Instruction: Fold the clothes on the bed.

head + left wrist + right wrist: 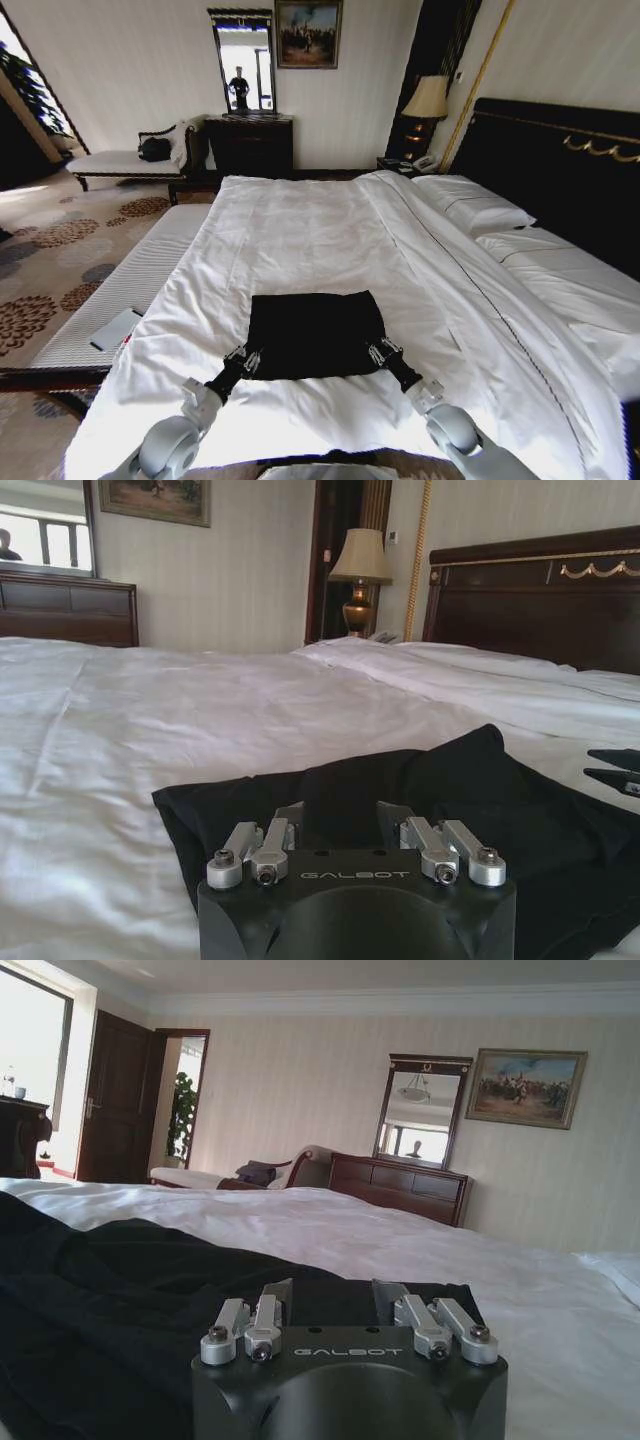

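The clothes (315, 335) are a black T-shirt lying flat as a rough rectangle on the white duvet of the bed (330, 240), near the side edge closest to me. My left gripper (243, 358) is at the shirt's near left corner and my right gripper (383, 352) at its near right corner. In the left wrist view the left gripper (340, 815) stands open, fingers spread over the black fabric (450, 790). The right wrist view shows the right gripper (330, 1295) open the same way over the black fabric (130, 1270). No lettering shows on the shirt.
A pale bench (120, 290) with a flat white item (115, 328) runs along the bed's left side. Pillows (480, 205) and the dark headboard (560, 150) are to the right. A dresser (250, 145), lamp (427, 100) and chaise (125, 160) stand along the far wall.
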Robot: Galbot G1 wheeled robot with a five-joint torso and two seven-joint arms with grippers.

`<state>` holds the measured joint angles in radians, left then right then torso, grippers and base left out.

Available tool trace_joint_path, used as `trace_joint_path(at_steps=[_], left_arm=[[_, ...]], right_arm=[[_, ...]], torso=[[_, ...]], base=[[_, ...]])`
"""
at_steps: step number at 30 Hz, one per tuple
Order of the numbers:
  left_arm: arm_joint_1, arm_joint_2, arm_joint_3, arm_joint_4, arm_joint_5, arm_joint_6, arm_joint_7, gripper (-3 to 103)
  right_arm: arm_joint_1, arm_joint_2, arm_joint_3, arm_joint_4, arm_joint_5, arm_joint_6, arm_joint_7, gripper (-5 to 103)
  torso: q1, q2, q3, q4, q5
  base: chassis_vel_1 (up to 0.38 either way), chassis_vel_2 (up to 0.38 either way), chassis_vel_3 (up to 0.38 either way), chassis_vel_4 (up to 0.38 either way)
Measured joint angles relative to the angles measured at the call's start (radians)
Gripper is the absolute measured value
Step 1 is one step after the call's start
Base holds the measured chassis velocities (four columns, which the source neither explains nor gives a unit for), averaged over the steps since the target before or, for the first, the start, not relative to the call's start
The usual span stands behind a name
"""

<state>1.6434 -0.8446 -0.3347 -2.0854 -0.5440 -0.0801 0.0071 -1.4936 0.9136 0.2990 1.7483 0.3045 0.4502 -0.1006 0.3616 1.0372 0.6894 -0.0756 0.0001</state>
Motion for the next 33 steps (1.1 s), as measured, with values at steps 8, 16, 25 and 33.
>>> trace_joint_path(at_steps=[8, 16, 25, 33], left_arm=[[-0.011, -0.017, -0.068, -0.032, -0.076, 0.002, 0.001, 74], [-0.199, -0.015, -0.092, 0.069, -0.297, 0.081, -0.001, 98], [-0.463, -0.03, 0.016, 0.267, -0.477, 0.208, 0.0, 100], [-0.607, -0.048, 0.077, 0.489, -0.474, 0.235, 0.0, 100]], right_arm=[[-0.005, -0.021, 0.059, 0.078, 0.111, -0.053, 0.025, 71], [0.094, -0.086, 0.058, 0.08, 0.255, -0.147, 0.092, 96], [0.111, -0.12, 0.06, 0.07, 0.283, -0.176, 0.129, 100], [0.163, -0.155, 0.005, 0.05, 0.311, -0.196, 0.16, 100]], torso=[[0.0, 0.0, 0.0, 0.0001, 0.0], [0.0, 0.0, 0.0, 0.0002, 0.0001], [0.0, 0.0, 0.0, -0.0006, -0.0001], [0.0, 0.0, 0.0, 0.0, 0.0]], base=[[0.0, 0.0, 0.0, 0.0], [0.0, 0.0, 0.0, 0.0], [0.0, 0.0, 0.0, 0.0], [0.0, 0.0, 0.0, 0.0]])
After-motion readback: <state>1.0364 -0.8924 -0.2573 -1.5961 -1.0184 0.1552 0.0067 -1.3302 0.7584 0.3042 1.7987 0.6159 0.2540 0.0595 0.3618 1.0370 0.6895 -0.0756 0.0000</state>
